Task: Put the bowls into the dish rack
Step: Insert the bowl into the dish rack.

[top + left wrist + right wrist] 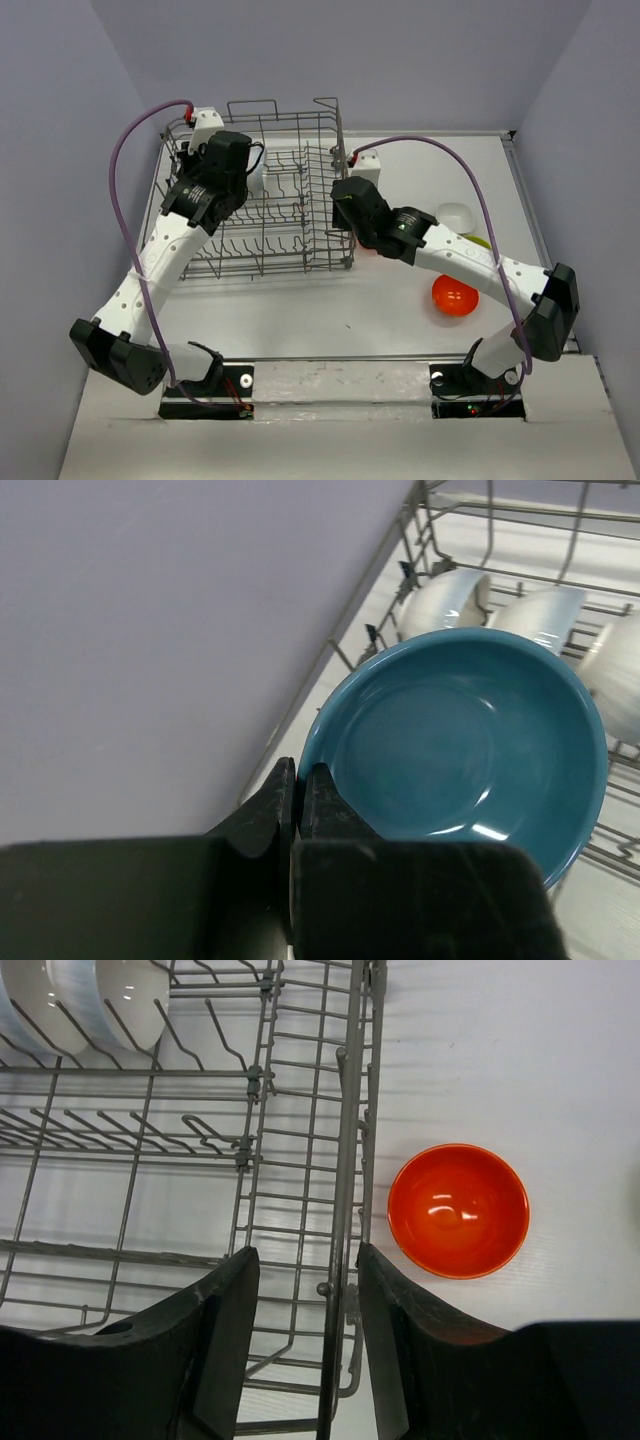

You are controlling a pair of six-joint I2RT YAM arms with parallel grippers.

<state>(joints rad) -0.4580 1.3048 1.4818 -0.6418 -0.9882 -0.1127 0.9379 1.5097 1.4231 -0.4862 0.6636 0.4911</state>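
Currently, loading is part done, with the placement of one bowl in hand. Left end effector (300, 775): fingers pressed together, apparently pinching the near rim of the blue bowl (460, 750). That bowl stands tilted just inside the left wall of the dish rack (352, 1140), its hollow toward the wrist camera. Behind it, white bowls (445, 600) lean on edge in a row among the tines.

Right end effector (305, 1260): jaws apart and holding nothing, poised over the rack's right wall. An orange-red bowl (458, 1210) sits upright on the tabletop (330, 310) just outside that wall. Further right on the tabletop lie a second orange-red bowl (455, 297), a lone white bowl (455, 213) and a yellow-green sliver (482, 240), partly hidden by the arm and probably another bowl.

Next move, as judged: the left arm should settle the blue bowl between tines and let go. The right arm should close its jaws on the rack's right wall and hold it steady.

Materials: the bowls are round, smooth and glossy with bright highlights, so they are likely hard and slippery at the thin rim. The rack is an open grid of thin grey metal wire with upright and hooked tines. The tabletop is flat, matt and white.
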